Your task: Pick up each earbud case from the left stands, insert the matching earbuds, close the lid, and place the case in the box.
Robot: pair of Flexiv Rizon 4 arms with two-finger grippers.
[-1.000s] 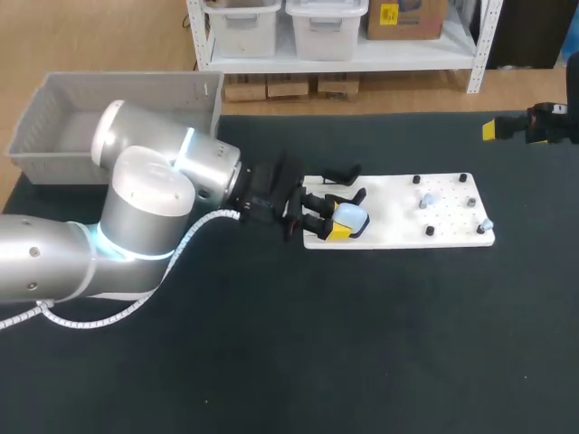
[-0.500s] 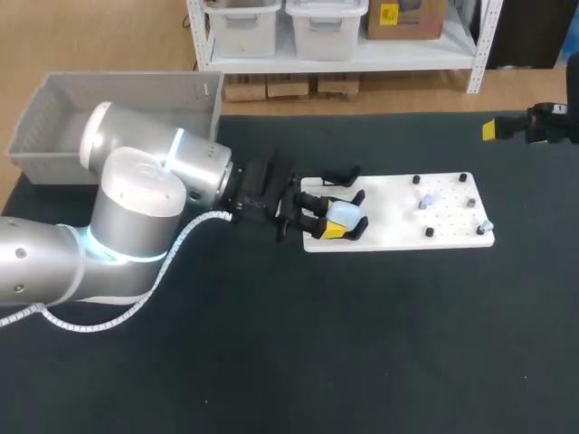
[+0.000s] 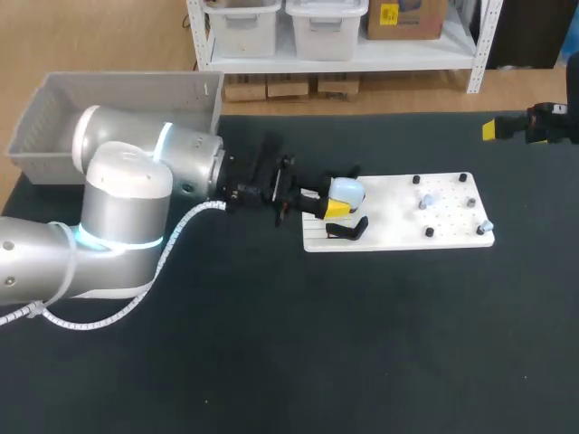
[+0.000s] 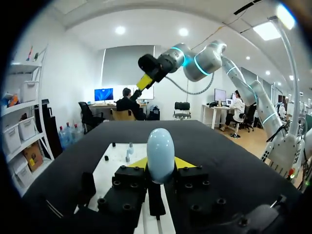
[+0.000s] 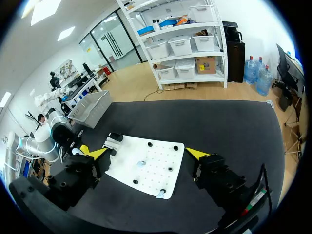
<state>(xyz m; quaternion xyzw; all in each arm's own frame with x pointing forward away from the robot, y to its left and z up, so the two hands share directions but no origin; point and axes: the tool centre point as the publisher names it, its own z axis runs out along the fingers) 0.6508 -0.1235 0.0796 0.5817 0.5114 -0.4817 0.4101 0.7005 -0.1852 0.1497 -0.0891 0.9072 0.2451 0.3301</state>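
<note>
Left gripper (image 4: 161, 164): both yellow-tipped fingers bear on the pale blue earbud case (image 4: 161, 148) from opposite sides; the jaws are closed on it. The case stands lengthwise between the fingers with its rounded end pointing away from the wrist.

In the head view the case is over the left end of the white board (image 3: 398, 221). It is apart from the near stand (image 3: 346, 230), which is black and carries nothing. It is just beside the far stand (image 3: 339, 172), also black; whether they touch cannot be determined.

Two small pale earbuds rest on the board's right half: one (image 3: 427, 199) near the middle among the black pegs, the other (image 3: 487, 224) at the right front corner; both are well apart from the case.

The left arm (image 3: 127, 208) comes in low across the table (image 3: 362, 344); the grey box (image 3: 109, 99) sits behind it at the table's far left corner.

Right gripper (image 5: 145, 153): fingers spread wide with nothing between them, jaws open; it is high above the table's far right edge, well apart from the board.
</note>
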